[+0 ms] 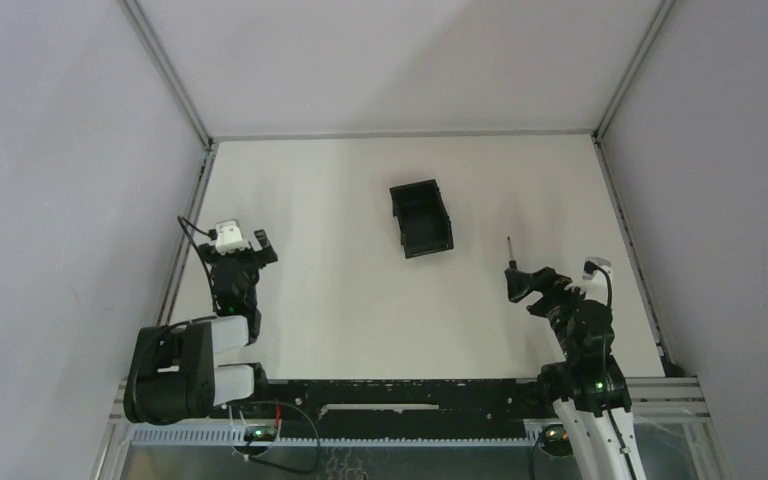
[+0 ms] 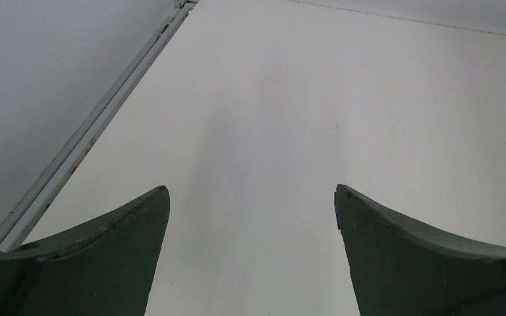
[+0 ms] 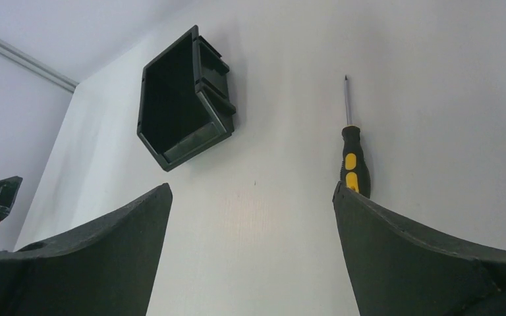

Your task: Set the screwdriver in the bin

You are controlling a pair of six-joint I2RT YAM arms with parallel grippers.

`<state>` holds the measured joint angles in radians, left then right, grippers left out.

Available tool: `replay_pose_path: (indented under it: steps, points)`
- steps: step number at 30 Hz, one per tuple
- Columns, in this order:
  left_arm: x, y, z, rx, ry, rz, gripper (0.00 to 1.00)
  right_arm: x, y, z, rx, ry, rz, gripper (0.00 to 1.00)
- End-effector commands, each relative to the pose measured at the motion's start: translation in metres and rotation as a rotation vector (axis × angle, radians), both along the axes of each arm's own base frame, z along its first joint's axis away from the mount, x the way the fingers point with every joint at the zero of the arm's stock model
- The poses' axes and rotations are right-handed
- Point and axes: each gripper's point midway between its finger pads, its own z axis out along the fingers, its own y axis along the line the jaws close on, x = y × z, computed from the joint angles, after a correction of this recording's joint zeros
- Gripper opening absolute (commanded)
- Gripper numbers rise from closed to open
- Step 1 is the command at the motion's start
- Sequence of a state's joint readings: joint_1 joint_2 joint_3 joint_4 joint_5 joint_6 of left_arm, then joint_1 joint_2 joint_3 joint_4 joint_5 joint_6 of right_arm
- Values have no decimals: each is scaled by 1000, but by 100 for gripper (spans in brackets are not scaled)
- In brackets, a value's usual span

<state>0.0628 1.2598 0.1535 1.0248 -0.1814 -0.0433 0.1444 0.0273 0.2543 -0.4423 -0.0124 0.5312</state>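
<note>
R claw (image 3: 250,191): fingers spread wide, nothing between them, only bare white tabletop (image 3: 263,263). Slim screwdriver, black handle w/ yellow-orange patches and a thin dark metal shaft (image 3: 350,141), lies flat on the table just ahead of the claw's right-hand fingertip (image 3: 369,210). Its handle butt is at that tip and partly hidden by it; the shaft points straight away from the claw. It is not inside the gap.

Small black plastic rectangular open-top bin (image 3: 171,99) sits ahead-left of the R claw, well apart from it and the screwdriver, lower front lip toward the claw.

L claw (image 2: 250,191): also spread, nothing held, far across the table from both objs.
</note>
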Motion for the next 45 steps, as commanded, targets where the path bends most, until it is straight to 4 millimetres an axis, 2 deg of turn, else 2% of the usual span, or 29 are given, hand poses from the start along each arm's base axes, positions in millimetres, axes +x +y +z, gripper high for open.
replay_pose_path:
  steps: [1, 3, 4, 5, 8, 9, 10, 11, 12, 15, 17, 20, 24, 28, 32, 33, 37, 41, 42, 44, 45]
  points:
    - [11, 1, 25, 20, -71, 1, 100, 4, -9, 33, 3, -65, -51, 100]
    - [11, 1, 25, 21, -70, 2, 100, 4, -8, 57, -62, -125, -18, 99]
    - [11, 1, 25, 20, -70, 2, 100, 3, -1, 70, -98, -164, 37, 97]
    - [11, 1, 25, 21, -70, 2, 100, 3, 2, 92, -127, -219, 62, 95]
    - [11, 1, 25, 20, -71, 3, 100, 13, -1, 117, -213, -194, 73, 94]
    - [11, 1, 25, 21, -70, 2, 100, 17, -4, 132, -241, -170, 64, 94]
    - [11, 0, 25, 21, -70, 1, 100, 26, -7, 126, -274, -87, 61, 94]
    - [11, 0, 25, 20, -70, 0, 100, 38, -9, 132, -309, 2, 60, 95]
    - [11, 1, 25, 20, -70, 1, 100, 47, -14, 129, -348, 97, 57, 95]
    - [11, 0, 25, 21, -71, 0, 100, 71, -24, 107, -443, 432, 62, 96]
    - [11, 0, 24, 20, -70, 0, 100, 80, -34, 83, -492, 639, 43, 97]
    - [11, 1, 25, 20, -71, 1, 100, 95, -29, 41, -484, 829, 114, 98]
    - [11, 1, 25, 21, -70, 1, 100, 110, -25, -18, -469, 990, 172, 94]
    - [11, 0, 25, 21, -70, 0, 100, 114, -26, -73, -496, 1113, 207, 89]
    - [11, 1, 25, 20, -71, 1, 100, 112, -29, -111, -515, 1185, 225, 79]
    - [11, 1, 25, 20, -70, 1, 100, 114, -28, -116, -515, 1185, 233, 76]
    - [11, 0, 25, 20, -70, 1, 100, 107, -29, -134, -521, 1242, 248, 59]
    - [11, 1, 25, 21, -70, 1, 100, 101, -29, -138, -533, 1260, 262, 38]
    - [11, 1, 24, 21, -70, 1, 100, 100, -29, -139, -531, 1265, 269, 32]
    - [11, 0, 24, 20, -70, 1, 100, 99, -28, -137, -535, 1269, 283, 4]
    - [11, 1, 25, 20, -71, 2, 100, 99, -30, -133, -548, 1270, 286, 0]
